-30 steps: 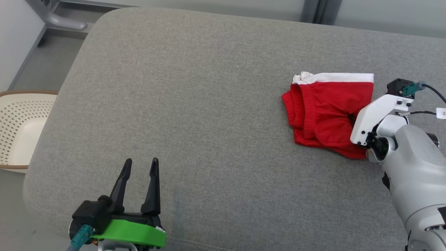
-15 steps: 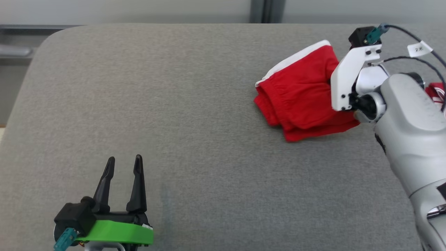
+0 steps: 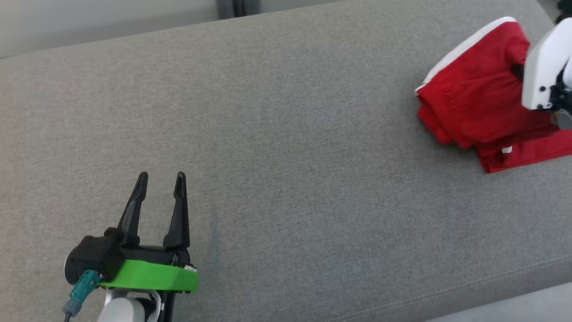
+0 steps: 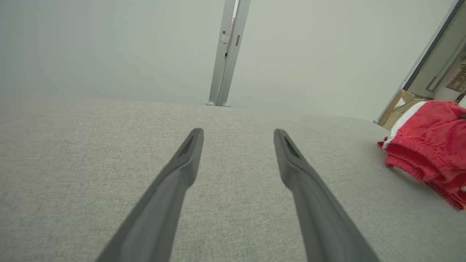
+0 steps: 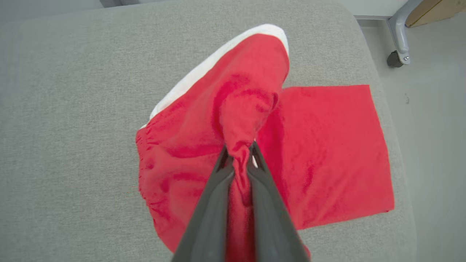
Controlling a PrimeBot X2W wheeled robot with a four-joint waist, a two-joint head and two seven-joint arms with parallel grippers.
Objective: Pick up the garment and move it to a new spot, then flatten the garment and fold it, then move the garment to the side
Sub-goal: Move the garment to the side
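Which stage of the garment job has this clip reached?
Done: flattening, folding, the grasp. The right pincer is shut on a pinch of the red garment, which hangs folded above the grey cushion. In hand: moving it to the side; the pinched fold seems raised. Left: setting it down. The left pincer is open above bare cushion.

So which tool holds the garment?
The right tool, shut on a fold of the red garment; the left tool stands open, away from it.
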